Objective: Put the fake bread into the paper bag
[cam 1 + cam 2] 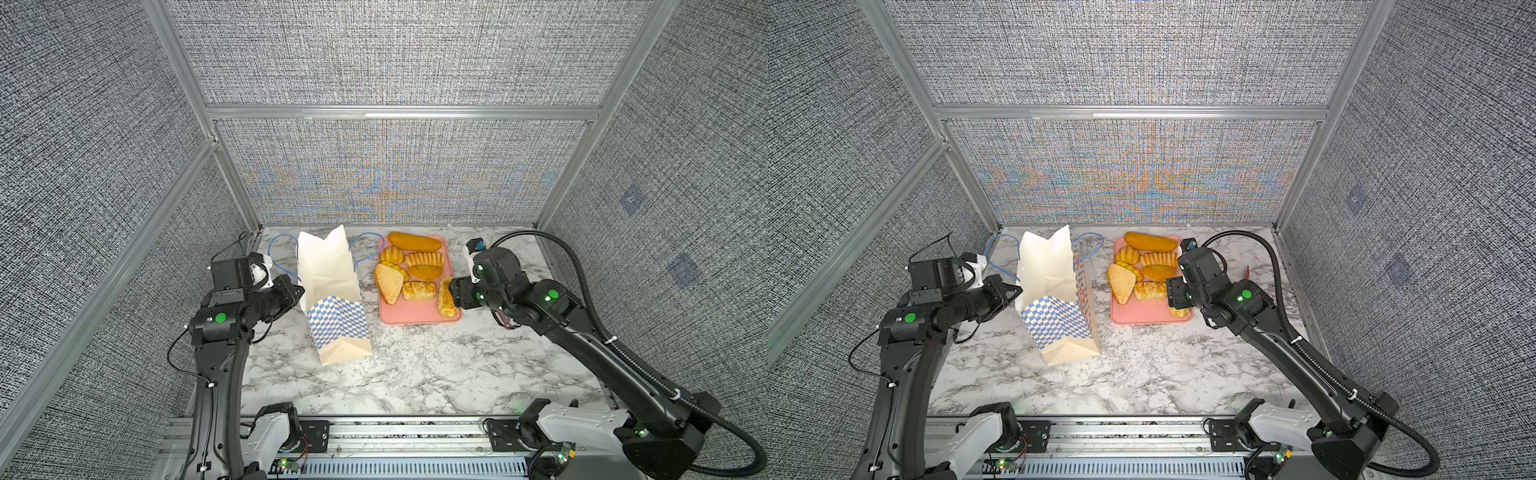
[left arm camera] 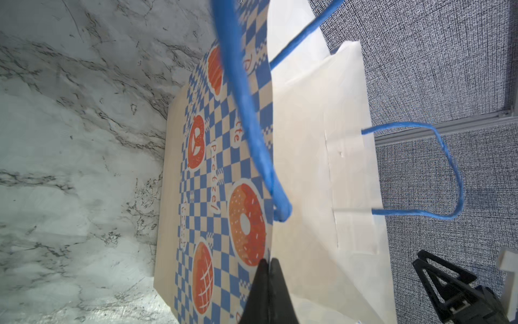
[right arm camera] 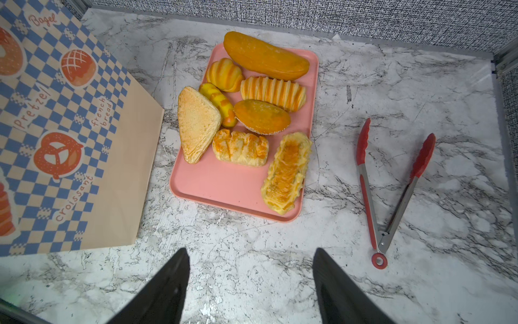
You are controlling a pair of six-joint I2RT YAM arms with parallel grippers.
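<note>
So, nearest the front, the right claw (image 3: 252, 283) hangs over the bare marble table (image 1: 415, 374). Its jaws are spread wide with nothing between them, just short of the pink tray (image 3: 224, 190). Over on the left, the left claw (image 2: 267, 291) is pressed together, pinching the side edge of the paper bag (image 1: 338, 328) up near its mouth. The bag's standing open on the table, checkered band facing front, blue cord handles (image 2: 244, 106) flopping outward. The fake bread (image 3: 262, 116) is sitting on the tray just right of the bag, eight pieces by my count, with the long loaf (image 3: 265, 56) at the far end. Red tongs (image 3: 362, 146) lie open on the table right of the tray, not touching it.
</note>
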